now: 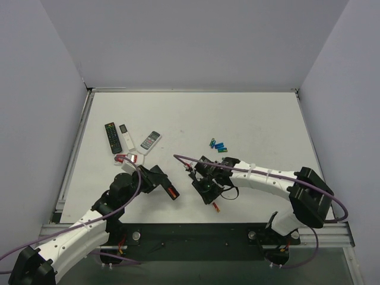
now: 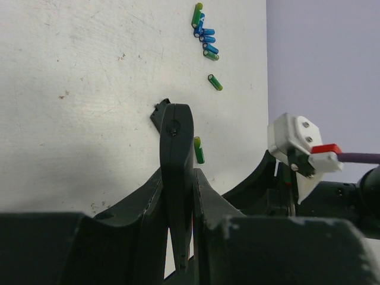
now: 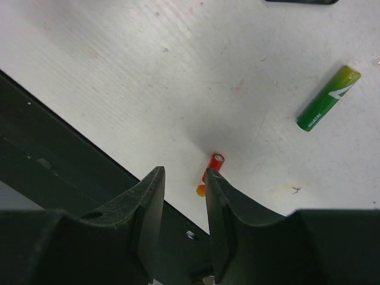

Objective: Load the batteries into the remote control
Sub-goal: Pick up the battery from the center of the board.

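The right end effector [image 3: 183,178] hangs low over the table [image 3: 119,59] with its jaws parted and nothing between them. The orange-red battery [image 3: 214,164] lies flat just past the tip of one finger, close to the table's near edge. An orange bit shows right beside that finger, the other end of the same battery. A green battery [image 3: 328,98] lies well apart from the orange-red battery, farther in on the table.

The cell looks light, rigid and smooth-skinned, so it would probably roll or squirt sideways under a skewed pinch, and the edge is near. The safest hold is likely across its middle, with one finger on each long side.

Away from the orange-red battery, the left end effector [image 2: 178,178] is clamped on the slim black remote control [image 2: 176,136], holding it above the table.
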